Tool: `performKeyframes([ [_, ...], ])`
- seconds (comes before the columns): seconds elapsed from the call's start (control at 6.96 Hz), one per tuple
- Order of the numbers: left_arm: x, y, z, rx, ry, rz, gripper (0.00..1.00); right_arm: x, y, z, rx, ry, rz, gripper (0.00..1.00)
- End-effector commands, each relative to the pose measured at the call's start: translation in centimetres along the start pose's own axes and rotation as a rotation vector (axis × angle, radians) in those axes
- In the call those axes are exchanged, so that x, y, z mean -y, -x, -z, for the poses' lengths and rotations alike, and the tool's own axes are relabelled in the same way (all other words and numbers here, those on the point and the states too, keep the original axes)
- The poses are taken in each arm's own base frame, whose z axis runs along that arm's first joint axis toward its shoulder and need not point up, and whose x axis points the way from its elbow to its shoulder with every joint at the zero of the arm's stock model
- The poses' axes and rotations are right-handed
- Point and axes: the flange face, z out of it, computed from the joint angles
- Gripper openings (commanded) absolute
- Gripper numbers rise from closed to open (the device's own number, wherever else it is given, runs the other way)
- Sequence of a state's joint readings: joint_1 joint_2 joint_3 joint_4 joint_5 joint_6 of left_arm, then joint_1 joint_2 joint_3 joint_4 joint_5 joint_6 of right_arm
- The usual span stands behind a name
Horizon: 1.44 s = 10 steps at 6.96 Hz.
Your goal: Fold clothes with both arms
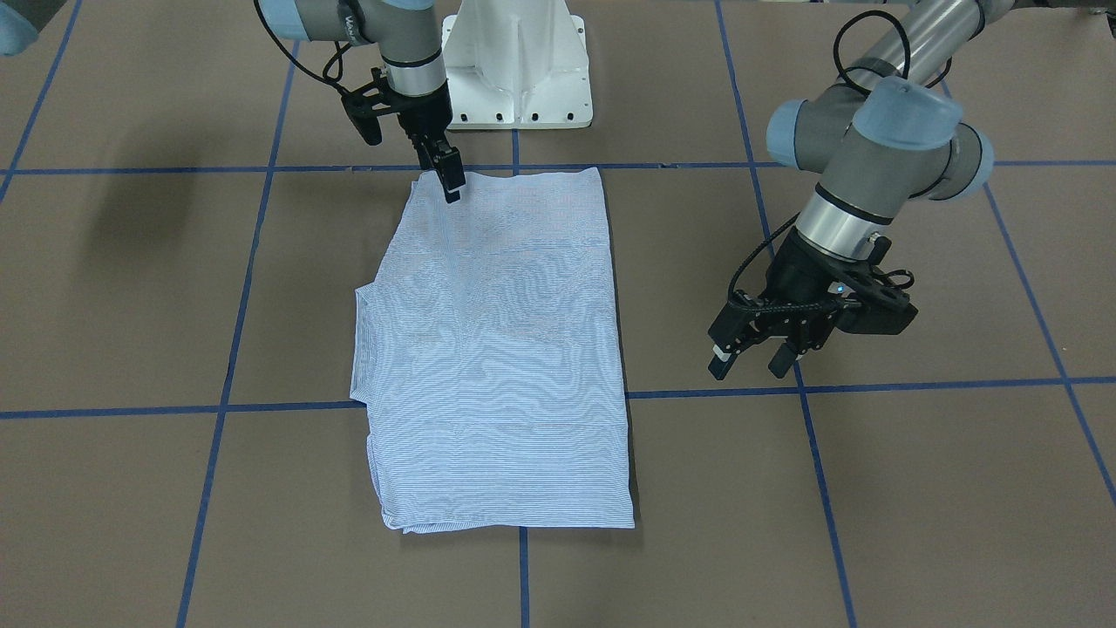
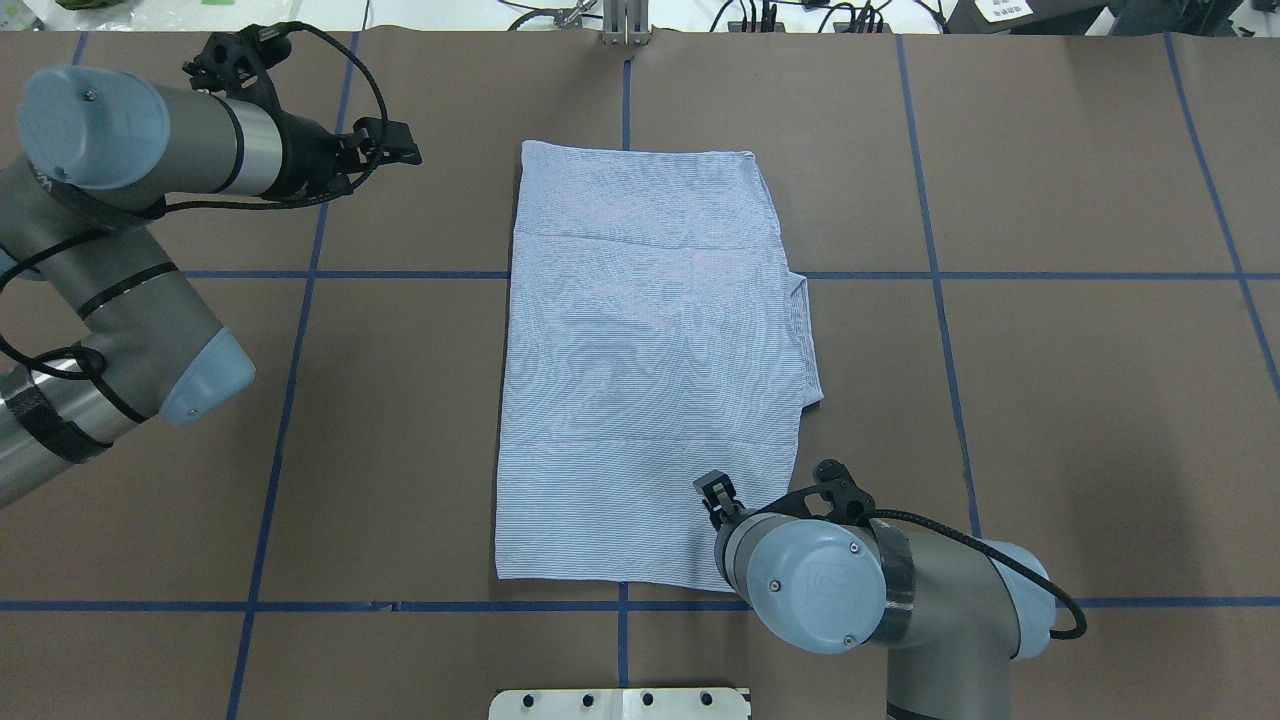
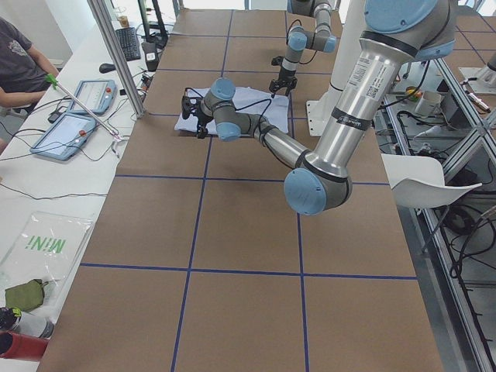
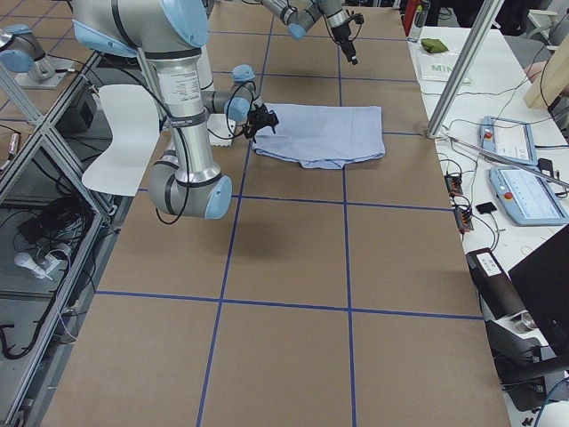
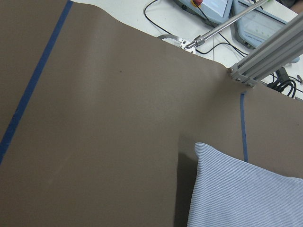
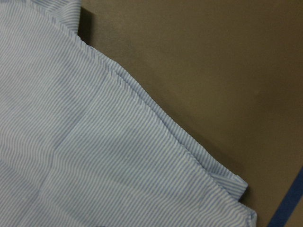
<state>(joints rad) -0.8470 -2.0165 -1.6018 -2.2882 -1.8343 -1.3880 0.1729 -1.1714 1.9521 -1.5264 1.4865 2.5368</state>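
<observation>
The light blue striped shirt (image 1: 497, 349) lies folded into a flat rectangle in the middle of the table (image 2: 650, 370). It also shows in the left wrist view (image 5: 246, 194) and covers about half of the right wrist view (image 6: 94, 142). My right gripper (image 1: 452, 185) hangs just over the shirt's corner nearest the robot base (image 2: 716, 492). Its jaws are wide open and hold nothing. My left gripper (image 1: 750, 359) is open and empty. It hovers above bare table beside the shirt (image 2: 400, 155), well apart from the cloth. Collar, pocket and buttons are hidden.
The white mounting base (image 1: 514, 70) stands at the robot's edge of the table. Blue tape lines (image 2: 400, 274) grid the brown tabletop. An aluminium post (image 5: 265, 52) and control tablets (image 3: 77, 116) stand on the operators' side, where a person (image 3: 15, 62) sits.
</observation>
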Motion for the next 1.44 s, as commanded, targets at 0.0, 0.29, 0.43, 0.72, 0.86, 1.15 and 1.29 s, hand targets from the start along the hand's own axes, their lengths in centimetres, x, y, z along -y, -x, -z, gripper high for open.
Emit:
performKeyframes([
  [0.0,0.0,0.0,0.0,0.0,-0.003,0.003,1.0,0.4,0.1,-0.6,0.001,-0.017,-0.048,0.95],
  [0.29,0.1,0.1,0.0,0.004,-0.025,0.003,1.0,0.8,0.3,-1.3,-0.003,-0.033,-0.05,0.93],
  [0.43,0.1,0.0,0.0,0.003,-0.027,0.003,1.0,0.7,0.4,-1.4,-0.005,-0.032,-0.053,0.92],
  [0.72,0.2,0.0,0.1,0.003,-0.029,0.004,1.0,0.1,0.5,-2.4,-0.016,-0.041,-0.051,0.92],
  [0.86,0.2,0.0,0.1,0.004,-0.028,0.004,1.0,0.0,0.2,-2.6,-0.022,-0.042,-0.047,0.89],
  [1.15,0.1,-0.2,0.3,-0.002,-0.028,0.004,1.0,0.0,0.3,-2.4,-0.024,-0.039,-0.048,0.26],
  [1.29,0.1,-0.2,0.3,-0.002,-0.028,0.009,1.0,0.0,0.3,-2.0,-0.028,-0.039,-0.048,0.22],
])
